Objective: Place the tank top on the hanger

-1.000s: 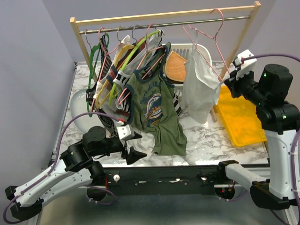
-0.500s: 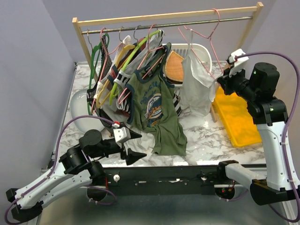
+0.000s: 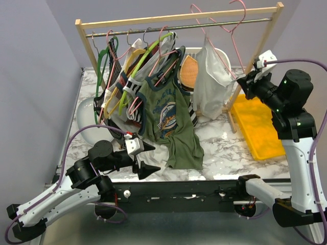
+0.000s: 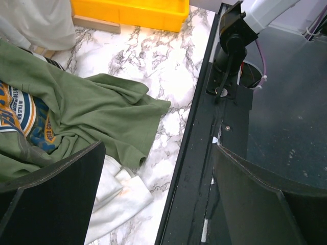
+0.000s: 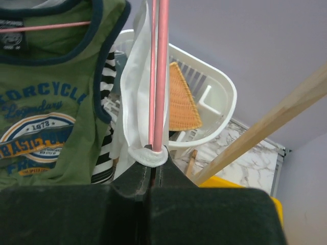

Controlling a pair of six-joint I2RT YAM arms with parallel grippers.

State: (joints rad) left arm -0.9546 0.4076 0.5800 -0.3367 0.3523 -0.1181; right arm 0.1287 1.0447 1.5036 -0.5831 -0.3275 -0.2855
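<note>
Right end effector [image 5: 153, 171] clamped on the hanger [image 5: 162, 76], white top [image 3: 210, 81] hanging from it above the surface's far right; best raise the hook over the rail [image 3: 153, 28], lower gently. Left end effector [image 3: 152, 158] gapes, idle

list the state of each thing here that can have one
tank top, hanging limp from the hanger
hanger, tilted, one corner pinched in the right gripper
right gripper, shut on the hanger wire with a bit of the tank top
left gripper, open, holding nothing
olive-green top, hanging from the rail, hem bunched on the table
</note>
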